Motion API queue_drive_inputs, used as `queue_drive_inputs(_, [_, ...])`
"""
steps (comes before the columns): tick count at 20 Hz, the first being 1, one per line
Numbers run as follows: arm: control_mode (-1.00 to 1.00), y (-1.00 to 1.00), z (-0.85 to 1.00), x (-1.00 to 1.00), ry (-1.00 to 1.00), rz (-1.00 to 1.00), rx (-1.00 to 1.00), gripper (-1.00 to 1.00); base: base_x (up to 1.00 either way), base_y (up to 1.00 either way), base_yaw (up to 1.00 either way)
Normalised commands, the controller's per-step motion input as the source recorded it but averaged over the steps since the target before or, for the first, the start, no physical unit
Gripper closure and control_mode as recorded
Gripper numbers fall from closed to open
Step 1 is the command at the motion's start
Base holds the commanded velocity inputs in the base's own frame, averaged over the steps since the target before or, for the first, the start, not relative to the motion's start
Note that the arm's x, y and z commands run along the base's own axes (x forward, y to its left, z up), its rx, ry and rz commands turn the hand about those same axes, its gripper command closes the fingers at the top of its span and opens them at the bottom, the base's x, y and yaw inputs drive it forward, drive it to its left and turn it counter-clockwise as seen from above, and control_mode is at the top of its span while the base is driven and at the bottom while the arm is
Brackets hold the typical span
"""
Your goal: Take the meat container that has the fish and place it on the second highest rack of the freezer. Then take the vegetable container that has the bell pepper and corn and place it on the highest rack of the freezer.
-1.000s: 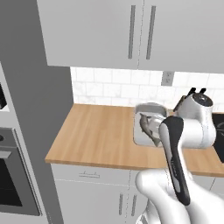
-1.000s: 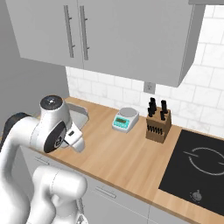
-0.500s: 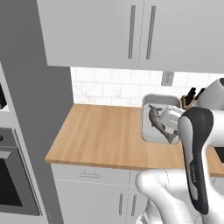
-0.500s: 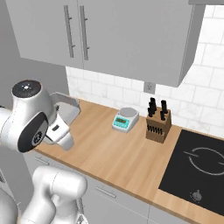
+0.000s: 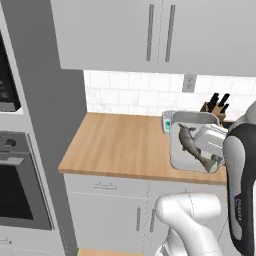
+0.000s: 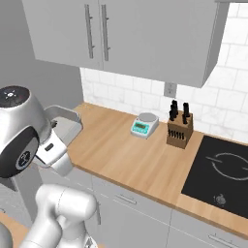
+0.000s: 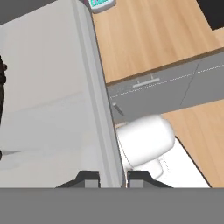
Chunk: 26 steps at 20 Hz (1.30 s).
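We judge the task to be in its first half, and early in it. The counter [image 5: 120, 145] lies below us with nothing of the task set down on it in these views, and neither the freezer nor its racks can be seen, so we cannot say the meat container has reached the second highest rack. We judge that it has not: the meat container [image 5: 192, 142] is held up in the air over the right part of the counter, tilted so that its open side faces the left base camera. That leaves the carry to the freezer, the placing on the second highest rack, and then the whole second half with the vegetable container, which we cannot find here.

The meat container is a pale grey, rectangular tray with a raised rim and rounded corners. In the hand view its rim runs as a straight grey wall up the middle. The gripper [image 7: 113, 178] is pressed nearly together on that rim, one finger on each side of the wall, pinching it at the container's edge.

Inside lies the fish [image 5: 192, 146], slender and grey-brown, running along the tray's length and shorter than it. It rests against the tray floor despite the tilt.
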Motion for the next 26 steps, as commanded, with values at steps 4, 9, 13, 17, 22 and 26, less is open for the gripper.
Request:
queue_drive_inputs(4, [1.0, 0.0, 0.0, 0.0, 0.0, 0.0, 0.0, 1.0, -1.0, 0.65, 0.01])
queue_drive_inputs(9, [1.0, 0.0, 0.0, 0.0, 0.0, 0.0, 0.0, 1.0, -0.73, 1.0, 0.02])
queue_drive_inputs(13, [1.0, 0.0, 0.0, 0.0, 0.0, 0.0, 0.0, 1.0, -0.26, 1.0, 0.0])
queue_drive_inputs(17, [1.0, 0.0, 0.0, 0.0, 0.0, 0.0, 0.0, 1.0, 0.0, 1.0, 0.0])
queue_drive_inputs(22, [1.0, 0.0, 0.0, 0.0, 0.0, 0.0, 0.0, 1.0, 0.0, 1.0, 0.0])
queue_drive_inputs(26, [1.0, 0.0, 0.0, 0.0, 0.0, 0.0, 0.0, 1.0, 0.0, 1.0, 0.0])
